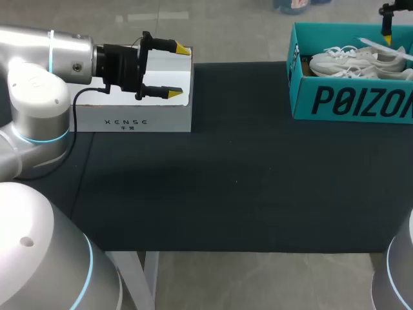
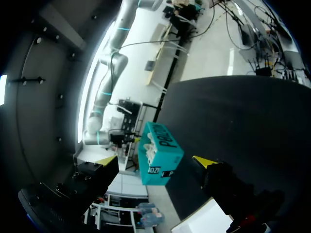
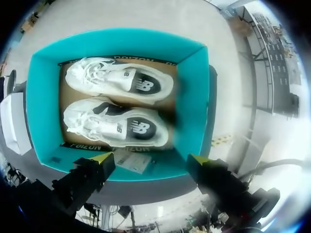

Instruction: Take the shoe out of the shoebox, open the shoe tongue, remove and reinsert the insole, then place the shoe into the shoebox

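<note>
The teal shoebox (image 1: 348, 100) stands open at the table's far right corner, with a pair of white shoes (image 1: 355, 61) lying side by side in it. My right gripper (image 3: 151, 158) hangs above the box, open, with nothing between its fingers. Below it lie the two shoes (image 3: 121, 80) (image 3: 116, 126), insoles showing. In the head view only one of its fingers (image 1: 386, 29) shows, over the box's far edge. My left gripper (image 1: 179, 71) stands open and empty at the far left, above a white box (image 1: 148, 97). Its wrist view looks across the table at the shoebox (image 2: 167, 145).
The white box (image 2: 204, 221) sits under the left gripper at the table's back left edge. A white paper card (image 3: 133, 160) lies against the shoebox's near wall (image 3: 43, 102). The black tabletop (image 1: 226, 181) stretches between the two boxes.
</note>
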### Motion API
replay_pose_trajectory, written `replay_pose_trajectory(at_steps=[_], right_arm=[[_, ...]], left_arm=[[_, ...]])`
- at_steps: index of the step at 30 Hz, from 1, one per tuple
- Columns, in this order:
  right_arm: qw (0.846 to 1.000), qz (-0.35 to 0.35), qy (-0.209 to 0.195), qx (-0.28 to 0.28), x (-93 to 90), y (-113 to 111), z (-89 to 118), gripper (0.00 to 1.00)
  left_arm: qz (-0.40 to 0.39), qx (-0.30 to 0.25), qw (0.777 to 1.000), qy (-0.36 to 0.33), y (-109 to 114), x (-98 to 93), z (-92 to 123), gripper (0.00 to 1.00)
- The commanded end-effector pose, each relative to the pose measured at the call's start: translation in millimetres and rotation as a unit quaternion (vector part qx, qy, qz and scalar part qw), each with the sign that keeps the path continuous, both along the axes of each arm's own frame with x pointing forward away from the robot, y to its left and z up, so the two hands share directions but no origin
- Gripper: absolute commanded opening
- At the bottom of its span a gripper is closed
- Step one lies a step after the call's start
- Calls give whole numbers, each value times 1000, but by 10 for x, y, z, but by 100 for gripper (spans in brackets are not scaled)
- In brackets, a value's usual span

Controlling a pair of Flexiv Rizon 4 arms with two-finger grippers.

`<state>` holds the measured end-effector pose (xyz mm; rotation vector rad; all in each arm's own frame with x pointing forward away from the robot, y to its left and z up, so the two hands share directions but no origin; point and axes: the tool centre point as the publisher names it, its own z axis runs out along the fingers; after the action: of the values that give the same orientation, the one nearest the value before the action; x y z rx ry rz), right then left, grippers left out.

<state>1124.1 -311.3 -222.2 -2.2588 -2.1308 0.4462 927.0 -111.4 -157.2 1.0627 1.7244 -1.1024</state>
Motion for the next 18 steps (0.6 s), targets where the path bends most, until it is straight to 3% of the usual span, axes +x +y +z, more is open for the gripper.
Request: replay_pose_trajectory(at_steps=[1,7,9,12,16,18], right_arm=[[999,8,-40,-4,-142,29,-22,100],[999,8,-40,-4,-142,29,-22,100],[999,-2,-40,21,-144,12,-5,100],[997,-1,-55,49,-260,34,6,100],[994,-6,-63,88,-424,40,-28,100],[994,-9,-66,89,-495,52,-55,100]], left_arm=[[0,2,1000,1,2,-7,8,100],[0,2,1000,1,2,-7,8,100],[0,2,1000,1,2,-7,8,100],[96,7,992,78,-85,48,188,100],[274,-44,939,201,-12,50,261,100],[318,-53,921,220,7,20,297,100]])
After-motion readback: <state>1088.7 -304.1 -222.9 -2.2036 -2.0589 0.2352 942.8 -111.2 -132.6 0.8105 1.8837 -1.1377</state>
